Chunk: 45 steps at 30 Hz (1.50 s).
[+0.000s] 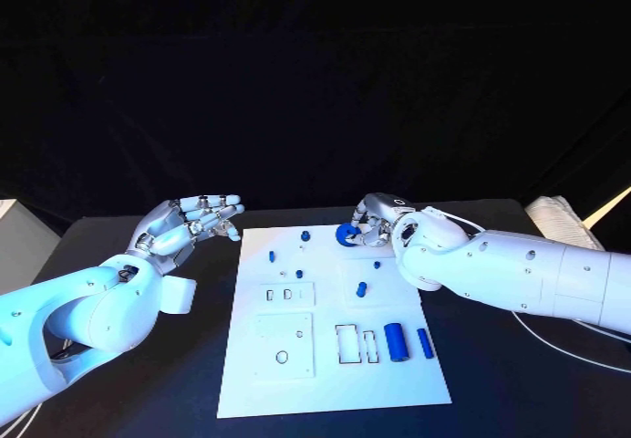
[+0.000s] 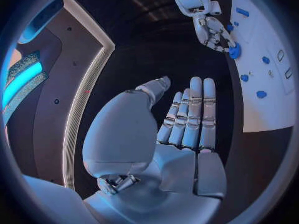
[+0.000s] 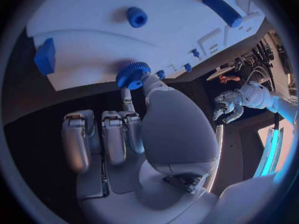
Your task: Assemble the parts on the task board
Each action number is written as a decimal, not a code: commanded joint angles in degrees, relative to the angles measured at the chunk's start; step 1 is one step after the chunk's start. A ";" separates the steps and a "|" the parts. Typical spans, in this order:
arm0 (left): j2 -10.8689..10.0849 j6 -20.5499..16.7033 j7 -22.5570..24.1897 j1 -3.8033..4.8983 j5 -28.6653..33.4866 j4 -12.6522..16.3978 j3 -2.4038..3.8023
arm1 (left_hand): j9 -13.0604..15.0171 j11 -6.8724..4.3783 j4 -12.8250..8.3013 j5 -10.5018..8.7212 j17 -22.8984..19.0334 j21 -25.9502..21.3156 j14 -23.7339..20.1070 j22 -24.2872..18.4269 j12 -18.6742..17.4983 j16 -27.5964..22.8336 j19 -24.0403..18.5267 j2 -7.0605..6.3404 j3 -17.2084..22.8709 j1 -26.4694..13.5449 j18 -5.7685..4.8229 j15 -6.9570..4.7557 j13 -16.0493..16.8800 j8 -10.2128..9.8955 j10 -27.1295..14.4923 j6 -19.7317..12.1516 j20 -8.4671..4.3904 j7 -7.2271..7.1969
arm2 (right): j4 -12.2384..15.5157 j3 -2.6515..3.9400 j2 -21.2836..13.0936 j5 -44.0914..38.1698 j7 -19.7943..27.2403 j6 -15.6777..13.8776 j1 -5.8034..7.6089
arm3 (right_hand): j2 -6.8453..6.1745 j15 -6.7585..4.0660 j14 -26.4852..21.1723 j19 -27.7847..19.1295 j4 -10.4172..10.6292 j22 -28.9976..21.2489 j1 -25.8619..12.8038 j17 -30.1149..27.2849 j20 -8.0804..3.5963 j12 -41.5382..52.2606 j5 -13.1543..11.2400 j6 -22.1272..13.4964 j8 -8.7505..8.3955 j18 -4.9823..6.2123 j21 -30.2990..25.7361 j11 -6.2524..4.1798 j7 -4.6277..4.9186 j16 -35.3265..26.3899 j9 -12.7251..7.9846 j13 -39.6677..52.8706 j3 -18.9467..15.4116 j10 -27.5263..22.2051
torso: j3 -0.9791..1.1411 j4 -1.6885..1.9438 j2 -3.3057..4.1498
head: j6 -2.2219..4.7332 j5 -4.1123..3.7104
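Observation:
The white task board (image 1: 336, 383) lies in the middle of the black table. My right hand (image 1: 377, 222) hovers over the board's far edge and pinches a small blue gear (image 1: 348, 234) between thumb and a finger; the right wrist view shows the gear (image 3: 132, 73) at the fingertips, just above the board (image 3: 93, 15). My left hand (image 1: 197, 220) is raised left of the board, fingers spread, holding nothing. In the left wrist view the left hand (image 2: 184, 124) is open, and beyond it the right hand (image 2: 211, 29) holds the gear (image 2: 234, 50).
Small blue pegs (image 1: 305, 235) stand on the far half of the board. A thick blue cylinder (image 1: 395, 340) and a thinner one (image 1: 425, 342) lie near the board's right edge. White cables (image 1: 559, 333) trail on the table at the right.

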 commanded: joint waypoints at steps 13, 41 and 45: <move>0.15 1.26 0.06 0.05 -0.20 0.06 0.03 | -0.07 0.01 -0.13 -0.35 -0.01 0.45 -0.51 0.09 -0.21 0.24 -0.56 0.10 0.33 -0.63 0.67 -0.06 -0.03 -0.21 -0.34 0.01 0.05 0.47 | 5.24 -0.07 1.97 -8.60 1.01 -2.84 -0.09 | -0.22 -0.50 5.87 6.09 -0.02 15.08 -0.20 15.05 -0.47 0.30 -0.06 0.17 0.19 -0.80 0.50 -0.41 -0.02 0.21 -0.12 13.49 0.38 4.56 | -0.10 -0.12 0.02 | 0.10 0.77; 0.18 1.55 -0.43 0.08 -0.38 0.42 0.04 | -0.08 0.02 -0.26 -0.30 -0.05 0.65 -0.60 0.22 -0.18 0.34 -0.67 0.23 0.50 -0.42 0.70 -0.06 -0.01 -0.22 -0.41 0.03 0.06 0.50 | 0.23 -0.57 9.14 -8.66 1.36 0.60 -1.06 | -0.95 -0.45 5.87 6.07 0.10 15.05 -0.86 15.05 -0.52 0.07 0.42 -0.25 -0.02 -0.79 0.47 -0.30 0.14 0.21 -0.30 13.22 0.56 4.32 | -0.15 0.25 0.19 | -0.53 1.51; 0.20 1.62 -0.45 0.08 -0.39 0.48 0.04 | -0.08 0.02 -0.26 -0.30 -0.05 0.65 -0.60 0.22 -0.18 0.34 -0.67 0.23 0.50 -0.42 0.70 -0.06 -0.01 -0.22 -0.41 0.03 0.06 0.50 | -0.44 -0.63 9.65 -8.77 1.32 0.88 -1.11 | -1.01 -0.44 5.87 6.06 0.10 15.04 -0.90 15.05 -0.51 0.05 0.40 -0.30 -0.05 -0.78 0.46 -0.28 0.16 0.21 -0.32 13.20 0.57 4.31 | -0.15 0.30 0.14 | -0.58 1.48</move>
